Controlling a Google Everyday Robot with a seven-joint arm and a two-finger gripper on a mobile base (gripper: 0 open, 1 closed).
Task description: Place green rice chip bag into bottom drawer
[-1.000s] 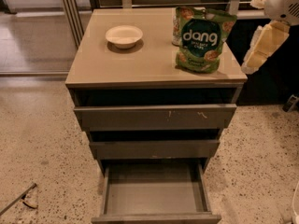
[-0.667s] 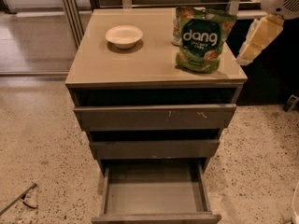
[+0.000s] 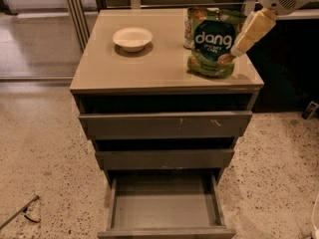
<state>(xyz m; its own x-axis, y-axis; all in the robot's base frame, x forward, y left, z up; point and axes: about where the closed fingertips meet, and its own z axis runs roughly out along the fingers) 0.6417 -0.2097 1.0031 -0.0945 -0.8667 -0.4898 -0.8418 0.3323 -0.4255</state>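
Observation:
The green rice chip bag (image 3: 213,44) stands upright at the front right of the cabinet top (image 3: 149,66), its dark "dang" label facing me. My gripper (image 3: 239,48) reaches down from the upper right on a white arm, its yellowish tip at the bag's right edge, about level with the label. The bottom drawer (image 3: 164,208) is pulled out at the foot of the cabinet and shows a bare grey floor.
A small can (image 3: 189,28) stands just behind the bag on its left. A white bowl (image 3: 132,38) sits at the back left of the top. The scratched top drawer (image 3: 164,125) and the middle drawer (image 3: 164,158) are pushed in. A thin tool (image 3: 20,212) lies on the speckled floor at the lower left.
My gripper has moved left, from beside the cabinet's right edge to the bag's right side. The bag, can, bowl and drawers have not moved.

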